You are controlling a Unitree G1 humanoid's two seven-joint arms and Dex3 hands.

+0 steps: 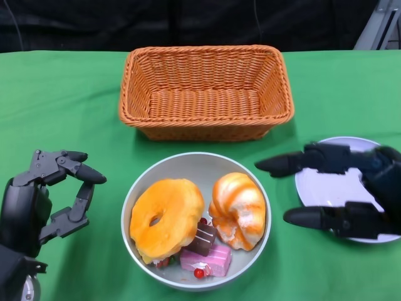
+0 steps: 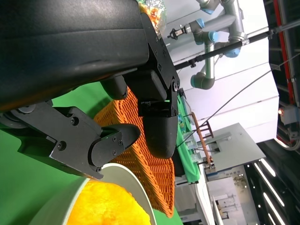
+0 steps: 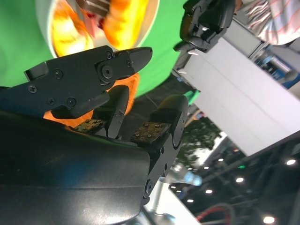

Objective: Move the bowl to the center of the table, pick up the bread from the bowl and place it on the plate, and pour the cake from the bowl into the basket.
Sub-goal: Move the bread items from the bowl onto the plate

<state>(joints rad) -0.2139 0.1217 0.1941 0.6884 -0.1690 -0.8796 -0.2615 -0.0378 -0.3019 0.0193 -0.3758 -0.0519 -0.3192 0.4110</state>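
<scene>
A grey bowl (image 1: 254, 235) sits at the front middle of the green table. It holds an orange ring-shaped bread (image 1: 166, 216), a twisted orange and white bread (image 1: 238, 209), and small pink and brown cake pieces (image 1: 207, 251). An orange wicker basket (image 1: 205, 94) stands empty behind the bowl. A white plate (image 1: 326, 185) lies to the right. My right hand (image 1: 341, 191) hovers over the plate with fingers apart, reaching toward the bowl's right rim and holding nothing. My left hand (image 1: 56, 194) is partly closed just left of the bowl. The right wrist view shows the bowl (image 3: 147, 23) beyond the fingers (image 3: 117, 61).
The table's far edge runs behind the basket, with dark background beyond. Green cloth (image 1: 56, 100) lies bare at the left and far right. In the left wrist view the basket (image 2: 140, 154) and the bowl's rim (image 2: 131, 180) lie past my fingers (image 2: 157, 126).
</scene>
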